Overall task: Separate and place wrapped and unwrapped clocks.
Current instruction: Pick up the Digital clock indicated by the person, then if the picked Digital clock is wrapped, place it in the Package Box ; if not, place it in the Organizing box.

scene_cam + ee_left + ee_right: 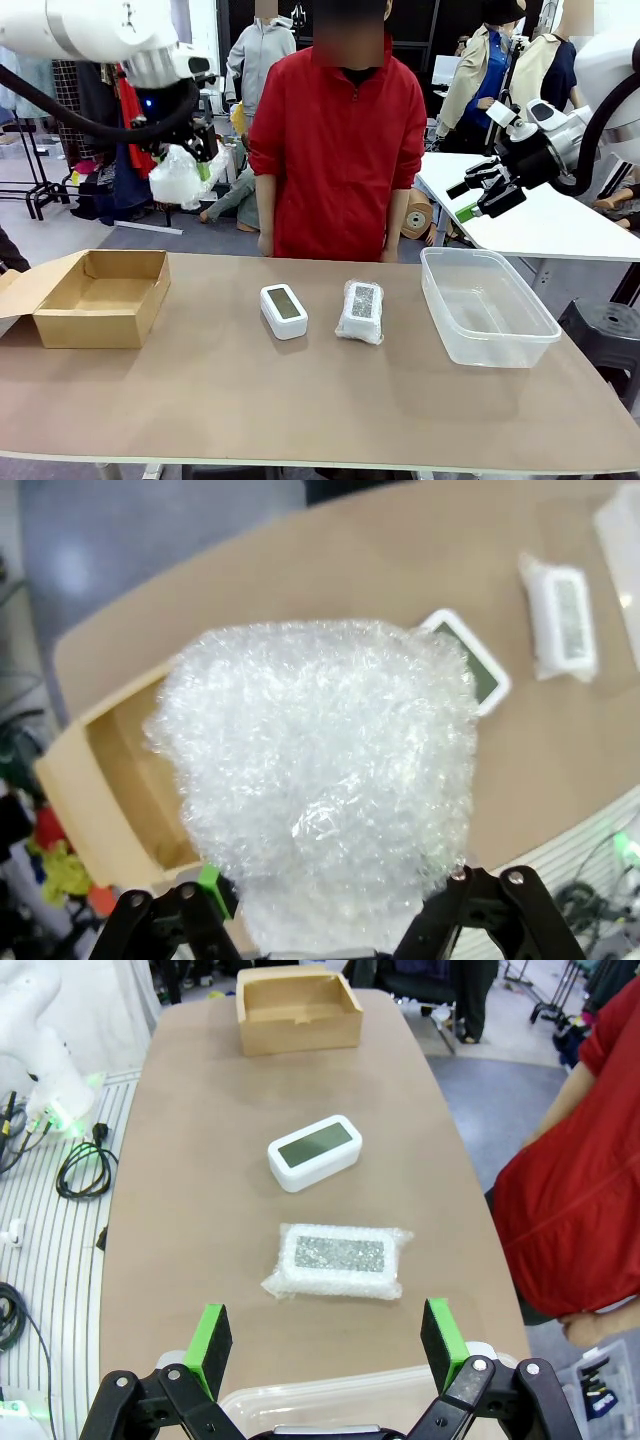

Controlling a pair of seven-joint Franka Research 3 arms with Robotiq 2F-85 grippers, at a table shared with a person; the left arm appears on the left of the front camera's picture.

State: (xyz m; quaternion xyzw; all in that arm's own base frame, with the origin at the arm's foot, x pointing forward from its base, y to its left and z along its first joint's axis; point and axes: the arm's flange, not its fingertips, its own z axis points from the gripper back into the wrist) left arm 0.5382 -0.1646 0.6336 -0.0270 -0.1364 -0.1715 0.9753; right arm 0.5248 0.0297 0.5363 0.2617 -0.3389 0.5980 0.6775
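Tan tabletop (200,400) (bare clock (284,310) mid-table) stands on grey floor (60,230).

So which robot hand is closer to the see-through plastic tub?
Right. The open right gripper hovers over the clear plastic tub; the left gripper, shut on a bubble-wrapped clock, hangs high by the brown cardboard box at the opposite end.

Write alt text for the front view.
The left gripper holds a wrapped clock high over the table's left end, near an open box. A bare clock and a second wrapped clock lie mid-table beside a clear tub; the right gripper hangs open. A person stands behind.
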